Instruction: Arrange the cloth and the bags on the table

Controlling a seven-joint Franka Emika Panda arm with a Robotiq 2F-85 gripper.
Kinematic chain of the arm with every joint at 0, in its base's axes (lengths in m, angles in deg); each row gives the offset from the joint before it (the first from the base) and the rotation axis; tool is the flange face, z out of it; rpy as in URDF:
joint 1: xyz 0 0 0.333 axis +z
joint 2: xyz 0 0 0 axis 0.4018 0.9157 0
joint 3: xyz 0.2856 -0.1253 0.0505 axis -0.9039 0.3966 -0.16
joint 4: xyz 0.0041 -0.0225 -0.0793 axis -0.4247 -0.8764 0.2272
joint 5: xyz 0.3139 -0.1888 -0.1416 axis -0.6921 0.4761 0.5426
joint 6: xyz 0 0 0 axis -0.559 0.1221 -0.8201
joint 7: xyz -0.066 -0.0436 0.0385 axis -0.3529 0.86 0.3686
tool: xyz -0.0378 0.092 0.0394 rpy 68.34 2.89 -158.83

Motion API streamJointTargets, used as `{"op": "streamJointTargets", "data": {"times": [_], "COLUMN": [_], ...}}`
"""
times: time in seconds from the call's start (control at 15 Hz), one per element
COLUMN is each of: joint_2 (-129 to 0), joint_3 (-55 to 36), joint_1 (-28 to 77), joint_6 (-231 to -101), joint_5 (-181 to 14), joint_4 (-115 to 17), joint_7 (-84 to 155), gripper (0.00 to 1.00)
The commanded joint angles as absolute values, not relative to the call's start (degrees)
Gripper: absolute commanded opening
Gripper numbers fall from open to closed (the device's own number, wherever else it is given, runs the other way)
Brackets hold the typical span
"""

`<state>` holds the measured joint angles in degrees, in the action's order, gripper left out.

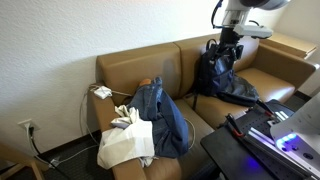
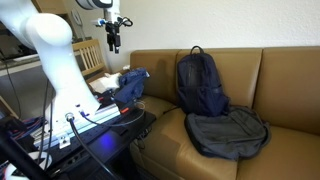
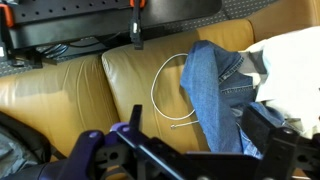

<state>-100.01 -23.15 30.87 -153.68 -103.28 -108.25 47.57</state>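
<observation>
A blue denim cloth (image 1: 160,115) lies near the left end of the brown couch; it also shows in the other exterior view (image 2: 128,85) and in the wrist view (image 3: 215,85). A white bag (image 1: 125,142) lies beside it and shows at the wrist view's right edge (image 3: 295,70). A dark blue backpack (image 2: 200,85) stands upright against the backrest (image 1: 212,72). A dark flat bag (image 2: 228,132) lies on the seat in front of it (image 1: 238,92). My gripper (image 1: 227,47) (image 2: 112,38) (image 3: 197,122) is open and empty, high above the couch.
A white cable (image 3: 165,90) loops on the couch seat next to the cloth. A black table with gear (image 1: 262,140) stands in front of the couch (image 2: 95,125). A wooden side table (image 1: 290,45) is by the couch arm. A wall outlet (image 1: 26,127) is low on the wall.
</observation>
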Motion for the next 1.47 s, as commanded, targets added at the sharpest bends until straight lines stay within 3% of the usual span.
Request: {"op": "streamJointTargets", "data": {"times": [0.0, 0.4, 0.8, 1.0, 1.07, 1.13, 1.4], "joint_2": [-96.7, -86.0, -67.4, -58.2, -56.0, -61.3, -55.7], "joint_3": [-23.8, -25.0, -27.2, -23.0, -19.9, -23.6, -20.2], "joint_1": [31.4, 31.8, 36.5, 43.7, 46.9, 43.1, 47.2], "joint_6": [-155.8, -159.2, -187.0, -198.6, -197.7, -196.4, -197.7], "joint_5": [-103.3, -102.4, -104.7, -95.6, -92.3, -97.0, -94.1], "joint_4": [-107.3, -102.3, -95.5, -90.9, -88.9, -93.3, -89.1], "joint_7": [50.3, 54.9, 60.3, 68.4, 71.3, 67.1, 70.2], "gripper": [1.0, 1.0, 1.0, 1.0, 1.0, 1.0, 1.0]}}
